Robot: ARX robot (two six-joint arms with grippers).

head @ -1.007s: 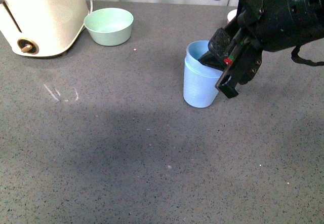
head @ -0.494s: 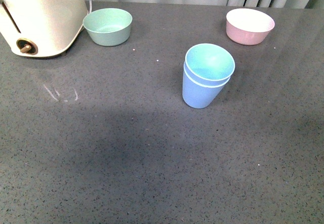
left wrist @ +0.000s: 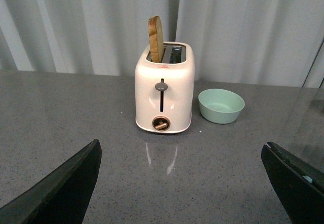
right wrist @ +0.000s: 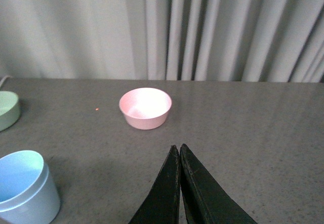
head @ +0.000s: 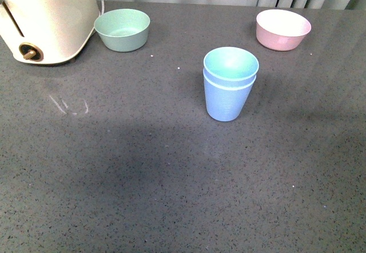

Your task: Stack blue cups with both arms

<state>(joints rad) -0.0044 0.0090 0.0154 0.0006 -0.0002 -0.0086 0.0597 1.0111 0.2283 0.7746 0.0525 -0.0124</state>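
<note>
The two blue cups [head: 229, 84] stand nested one inside the other, upright on the grey counter's middle; the right wrist view catches them [right wrist: 23, 191] at its edge. Neither arm shows in the front view. My right gripper [right wrist: 179, 147] is shut with its two black fingers pressed together and nothing between them, hovering over bare counter apart from the cups. In the left wrist view my left gripper [left wrist: 182, 150] is open, its fingers [left wrist: 66, 186] spread wide above the counter, facing the toaster, with nothing between them.
A cream toaster [left wrist: 163, 92] with a slice of bread in its slot stands at the back left [head: 46, 18]. A green bowl [head: 122, 29] sits beside it. A pink bowl [head: 283, 28] sits at the back right. Curtains hang behind the counter.
A few seconds ago the right arm was at the cups with its gripper in the rim; it has since withdrawn out of the front view. The stacked cups shifted slightly left.
</note>
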